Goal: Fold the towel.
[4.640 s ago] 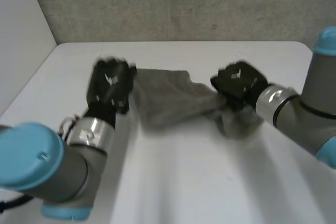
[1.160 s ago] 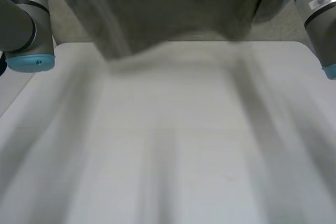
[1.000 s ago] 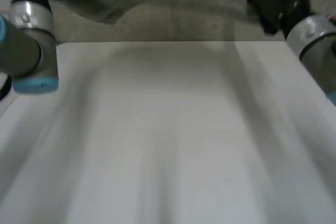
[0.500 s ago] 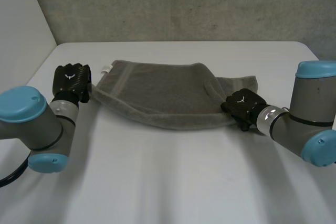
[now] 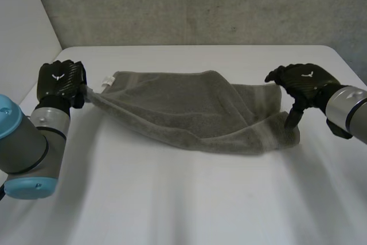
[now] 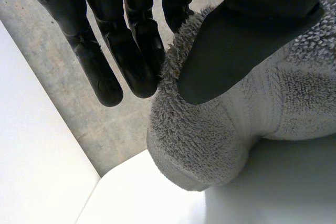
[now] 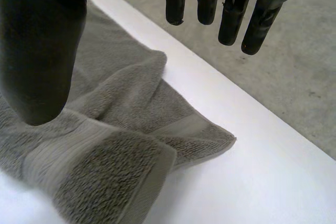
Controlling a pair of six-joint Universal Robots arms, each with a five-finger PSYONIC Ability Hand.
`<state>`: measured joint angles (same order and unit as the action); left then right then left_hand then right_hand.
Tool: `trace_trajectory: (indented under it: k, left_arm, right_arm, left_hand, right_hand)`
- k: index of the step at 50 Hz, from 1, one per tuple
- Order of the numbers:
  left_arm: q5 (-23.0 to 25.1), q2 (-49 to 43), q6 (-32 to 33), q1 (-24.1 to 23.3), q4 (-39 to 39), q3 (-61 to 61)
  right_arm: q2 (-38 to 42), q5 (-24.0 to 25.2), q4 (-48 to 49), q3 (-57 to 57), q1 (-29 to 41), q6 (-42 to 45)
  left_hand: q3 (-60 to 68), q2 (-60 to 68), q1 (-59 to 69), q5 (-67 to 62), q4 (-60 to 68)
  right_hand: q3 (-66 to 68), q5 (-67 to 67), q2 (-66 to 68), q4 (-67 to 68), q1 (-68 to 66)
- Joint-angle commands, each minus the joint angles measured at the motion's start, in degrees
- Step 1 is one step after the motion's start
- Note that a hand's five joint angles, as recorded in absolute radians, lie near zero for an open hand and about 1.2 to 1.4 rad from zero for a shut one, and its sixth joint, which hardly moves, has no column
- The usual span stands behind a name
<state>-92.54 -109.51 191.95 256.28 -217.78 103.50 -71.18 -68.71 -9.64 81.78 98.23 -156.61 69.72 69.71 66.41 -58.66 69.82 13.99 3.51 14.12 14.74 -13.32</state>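
Your left robot hand [image 5: 59, 82] pinches one end of the grey towel [image 5: 183, 110], which lies rumpled across the table [image 5: 189, 199], while your right robot hand [image 5: 301, 80] hangs spread over its other end, so any one-sided pull risks dragging the cloth askew.

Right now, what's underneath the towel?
The white table lies beneath the towel and shows bare around its edges. The towel is partly doubled over itself, so its lower layer and the tabletop beneath are covered. The left hand pinches its left corner.
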Motion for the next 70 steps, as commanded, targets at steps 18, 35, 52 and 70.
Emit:
trace_trajectory:
  k: [18, 35, 52, 70]
  left_arm:
    - [-0.01, 1.05, 0.0, 0.71, -0.37, 1.09]
    - [0.08, 0.88, 0.0, 0.8, -0.37, 1.18]
    - [-0.01, 1.23, 0.62, 1.5, 0.69, 2.23]
    - [2.19, 13.69, 4.91, 6.94, 25.89, 10.75]
  right_arm:
    - [22.93, 0.15, -22.17, -27.38, -0.85, -0.28]
    - [26.97, -2.31, -23.84, -29.75, 1.52, 0.6]
    - [9.96, 2.16, -17.19, -10.54, -0.32, 1.13]
    - [-16.79, 15.53, -18.72, 11.38, -17.45, 16.84]
  left_hand:
    - [10.28, 10.29, 13.59, -11.34, 10.18]
    - [10.28, 10.29, 13.59, -11.34, 10.18]
    - [10.28, 10.29, 13.59, -11.34, 10.18]
    - [10.28, 10.29, 13.59, -11.34, 10.18]
  right_hand:
    - [0.8, 1.29, 0.68, 0.05, -1.47]
    - [40.81, 41.29, 40.68, 40.06, -41.47]
    - [66.01, 66.49, 65.88, 65.26, -66.68]
    - [66.01, 66.49, 65.88, 65.26, -66.68]
